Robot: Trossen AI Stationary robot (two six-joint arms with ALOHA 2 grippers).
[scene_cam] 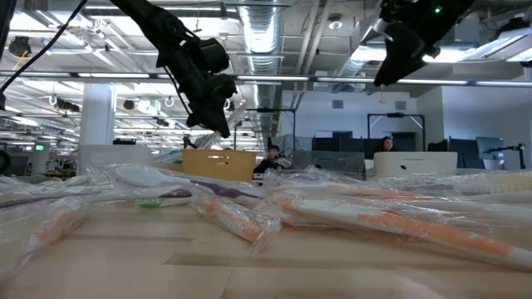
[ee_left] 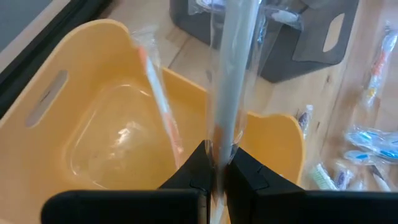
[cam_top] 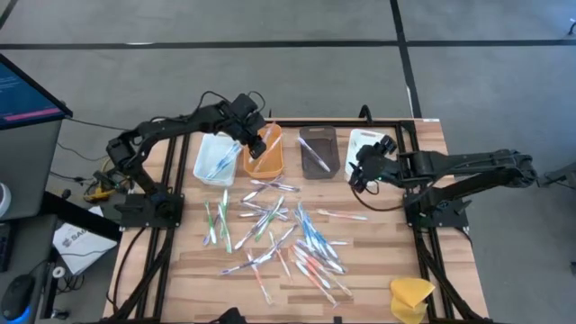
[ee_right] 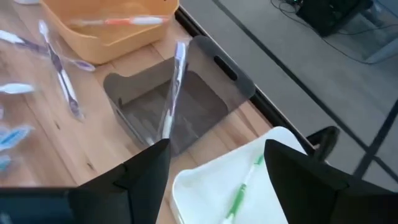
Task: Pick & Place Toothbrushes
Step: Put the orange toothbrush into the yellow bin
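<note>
Over the orange tray [ee_left: 74, 112] at the worktop's far edge, my left pincer [ee_left: 214, 171] is clamped on a wrapped toothbrush [ee_left: 231, 81]: light, stiff, slick film, so grip mid-handle. My right pincer [ee_right: 214, 165] hangs open by the brown tray [ee_right: 186, 99]. Loose toothbrushes [cam_top: 279, 229] litter mid-worktop.

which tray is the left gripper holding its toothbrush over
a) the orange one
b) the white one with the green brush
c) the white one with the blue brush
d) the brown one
a: the left gripper is shut on a wrapped toothbrush right above the orange tray, which already holds one orange brush.
</note>
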